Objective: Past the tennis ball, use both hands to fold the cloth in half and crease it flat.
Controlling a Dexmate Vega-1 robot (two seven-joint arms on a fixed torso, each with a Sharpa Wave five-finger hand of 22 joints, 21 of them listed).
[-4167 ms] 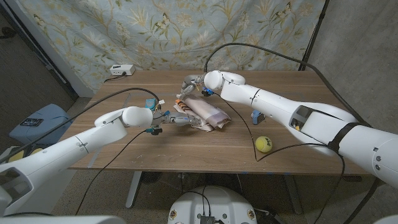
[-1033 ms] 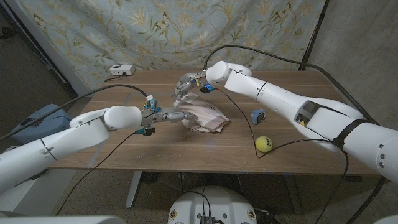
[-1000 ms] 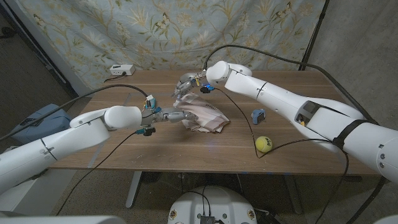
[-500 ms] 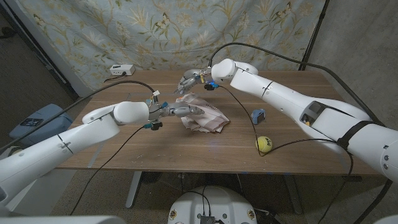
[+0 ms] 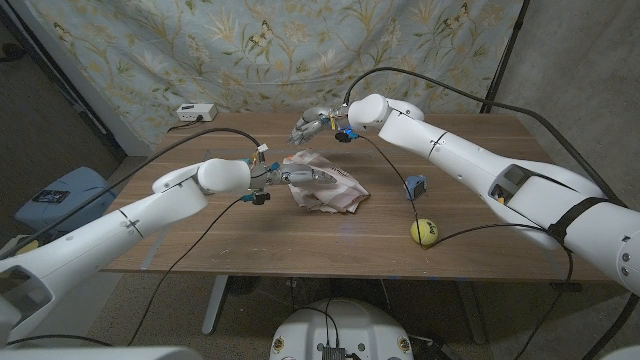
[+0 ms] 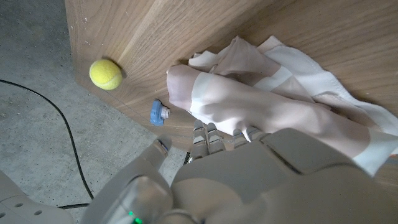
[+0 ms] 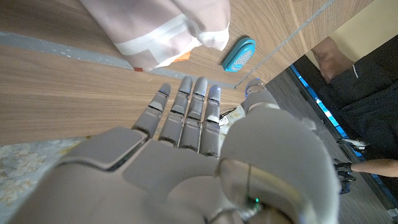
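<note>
Left hand (image 5: 300,177) now presses the bunched cloth (image 5: 330,189) mid-bench; right hand (image 5: 312,123), fingers spread, has lifted clear; the right wrist view reveals a blue object (image 7: 239,54).

We see the cloth (image 5: 325,187) mid-table: pale pink with white bands, bunched into a loose roll lying diagonally, not flat, edges rumpled. In the left wrist view the cloth (image 6: 273,106) shows one rounded fold on top. Tennis ball (image 5: 424,231): yellow-green, near the front edge, well apart from the cloth
</note>
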